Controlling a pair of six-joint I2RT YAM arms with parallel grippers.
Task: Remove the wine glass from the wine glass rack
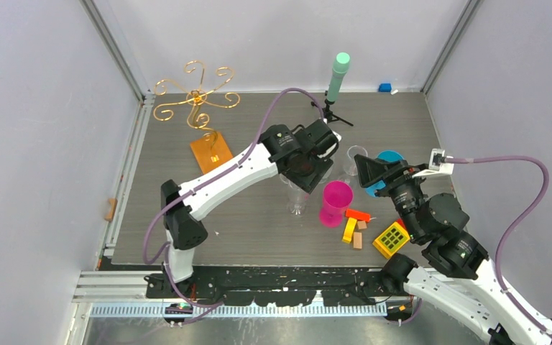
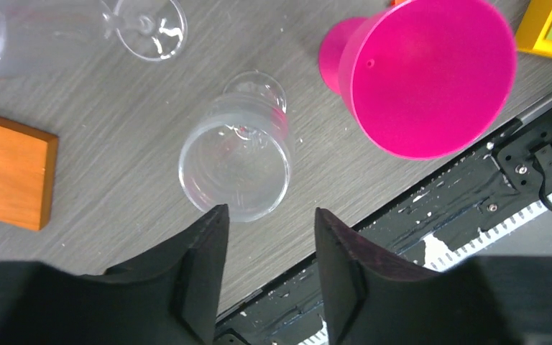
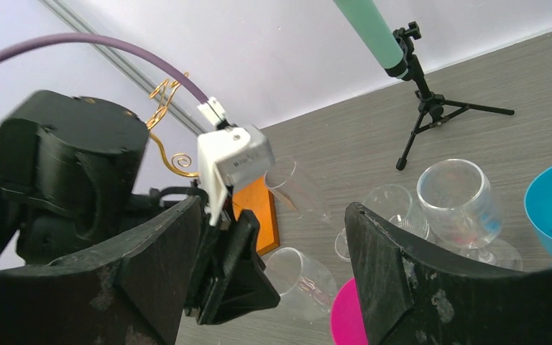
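Hovering, my left claw (image 2: 269, 218) stands apart and empty over the wine glass (image 2: 235, 165), upright on the tabletop (image 2: 115, 151) just beside the pink cup (image 2: 431, 72), well apart from the bare rack (image 1: 196, 97). Light, thin, slick and brittle, I judge: pinch the stem gently.

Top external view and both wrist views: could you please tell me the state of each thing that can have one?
wine glass rack: upright, no glass seen hanging on it.
wine glass: standing upright on the table, clear of the fingers.
left gripper: open, above the wine glass, holding nothing.
right gripper: open, empty.
pink cup: upright, mouth up.
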